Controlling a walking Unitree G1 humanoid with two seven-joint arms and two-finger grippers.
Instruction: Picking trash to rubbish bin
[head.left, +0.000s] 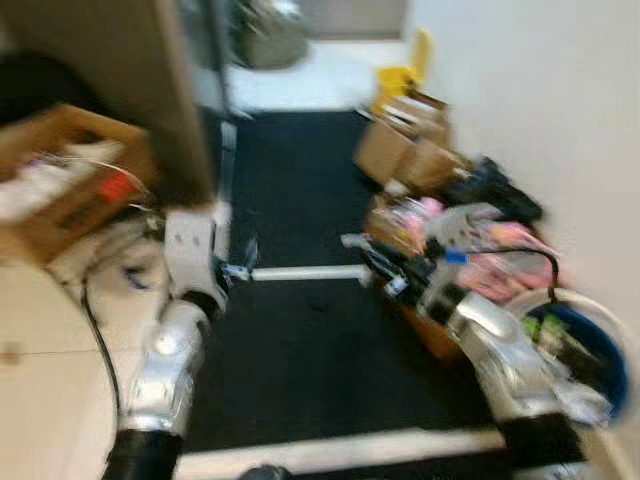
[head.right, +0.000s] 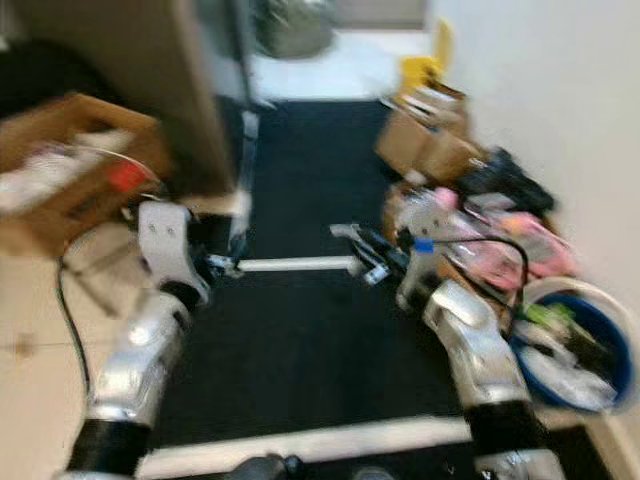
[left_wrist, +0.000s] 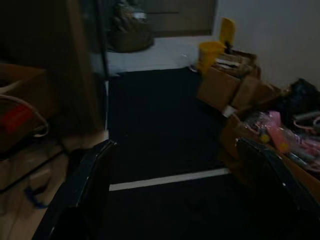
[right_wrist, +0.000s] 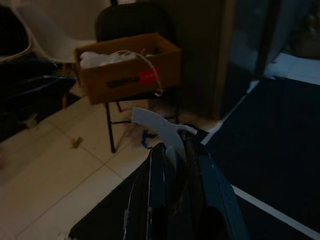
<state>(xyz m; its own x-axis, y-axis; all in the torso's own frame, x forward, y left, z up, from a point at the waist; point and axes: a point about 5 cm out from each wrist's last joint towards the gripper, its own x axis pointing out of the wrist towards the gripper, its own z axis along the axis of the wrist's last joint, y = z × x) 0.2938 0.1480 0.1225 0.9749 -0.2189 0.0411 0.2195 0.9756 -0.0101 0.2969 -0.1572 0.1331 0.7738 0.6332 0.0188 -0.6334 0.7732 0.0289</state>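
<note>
With my right gripper (right_wrist: 175, 150) pinched on a white scrap (right_wrist: 159, 125) and my left gripper (left_wrist: 175, 190) spread empty, I judge the carry underway: swing to the blue bin (head.left: 612, 350) at four o'clock.

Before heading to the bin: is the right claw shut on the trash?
Shut: right claw pinches a white plastic scrap between its fingers.

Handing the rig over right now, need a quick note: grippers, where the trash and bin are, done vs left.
Right gripper: shut on a white scrap, raised over the dark mat.
Left gripper: open, holding nothing, out over the same mat.
Blue rubbish bin: at the robot's right by the wall, already holding trash.
Done: scrap picked up.
Left: carry it to the bin and drop it in. Head views are blurred, so recheck positions.
</note>
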